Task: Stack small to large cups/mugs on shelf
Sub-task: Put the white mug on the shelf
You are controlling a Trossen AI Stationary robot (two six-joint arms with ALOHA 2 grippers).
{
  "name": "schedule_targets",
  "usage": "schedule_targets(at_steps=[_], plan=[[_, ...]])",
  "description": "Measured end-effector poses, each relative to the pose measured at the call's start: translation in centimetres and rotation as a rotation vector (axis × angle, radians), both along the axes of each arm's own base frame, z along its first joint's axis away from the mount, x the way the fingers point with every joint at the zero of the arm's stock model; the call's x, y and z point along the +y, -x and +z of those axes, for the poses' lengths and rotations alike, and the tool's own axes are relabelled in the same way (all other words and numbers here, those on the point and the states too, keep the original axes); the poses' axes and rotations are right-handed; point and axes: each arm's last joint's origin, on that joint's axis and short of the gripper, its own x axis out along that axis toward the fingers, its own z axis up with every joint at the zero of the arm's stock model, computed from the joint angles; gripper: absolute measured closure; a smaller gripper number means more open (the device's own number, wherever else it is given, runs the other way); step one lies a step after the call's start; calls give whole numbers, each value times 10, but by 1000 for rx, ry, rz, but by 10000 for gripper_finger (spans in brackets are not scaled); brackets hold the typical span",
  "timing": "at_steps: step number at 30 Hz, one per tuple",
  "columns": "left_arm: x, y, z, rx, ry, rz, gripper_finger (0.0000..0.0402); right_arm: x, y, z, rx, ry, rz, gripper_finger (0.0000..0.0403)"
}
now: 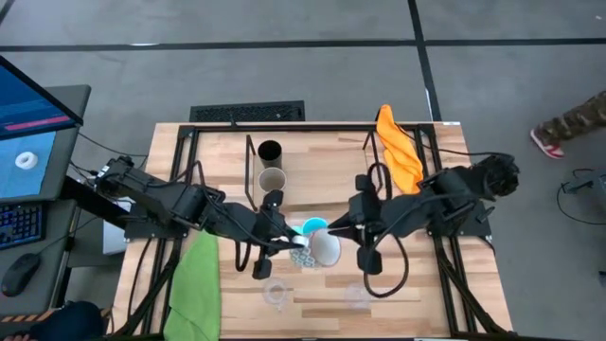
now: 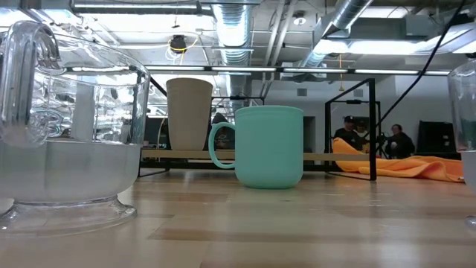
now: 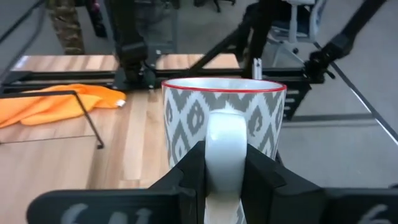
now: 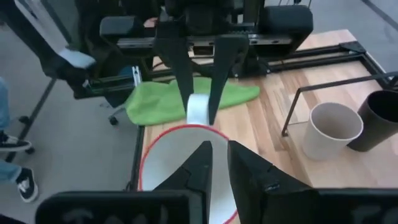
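The white mug, grey-patterned with a red rim, is between my two grippers over the table's middle and does not show in the low view. My left gripper is shut on its handle. My right gripper is nearly closed at its rim. The blue mug stands on the table beside them. The grey-beige cup and black cup stand on the shelf board. Two clear glasses stand near the front edge. My left gripper pinches the white mug's handle between its two fingers, coming level from the table's left side. The mug is tilted, its mouth leaning toward my right gripper. My right gripper straddles the mug's wall at the rim opposite the handle, slanting down from the right. One finger is over the opening, the other outside. The fingers hide the contact.
A green cloth lies at the table's front left, an orange cloth at the far right by the shelf's wire upright. People sit in the room beyond the table.
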Motion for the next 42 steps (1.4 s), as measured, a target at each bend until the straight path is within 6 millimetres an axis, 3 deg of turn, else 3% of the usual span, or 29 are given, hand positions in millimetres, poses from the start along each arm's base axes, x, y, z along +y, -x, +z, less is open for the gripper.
schedule_targets(at_steps=[7, 17, 23, 29, 35, 42], plan=[[3, -1, 2, -28, -10, 127, 351, -14, 25, 22, -85, -26, -23, 331], [21, 0, 5, -181, -115, 714, 350, -34, 64, 47, -208, -41, -187, 331], [44, -12, -4, -186, -114, 768, 350, -39, 71, 51, -227, -31, -209, 331], [84, -31, -29, -235, -119, 866, 350, -43, 69, 51, -226, -27, -226, 331], [121, -42, -74, -296, -95, 920, 349, -41, 70, 50, -225, -29, -219, 331], [136, -41, -118, -329, -88, 904, 349, -38, 70, 50, -222, -29, -205, 331]])
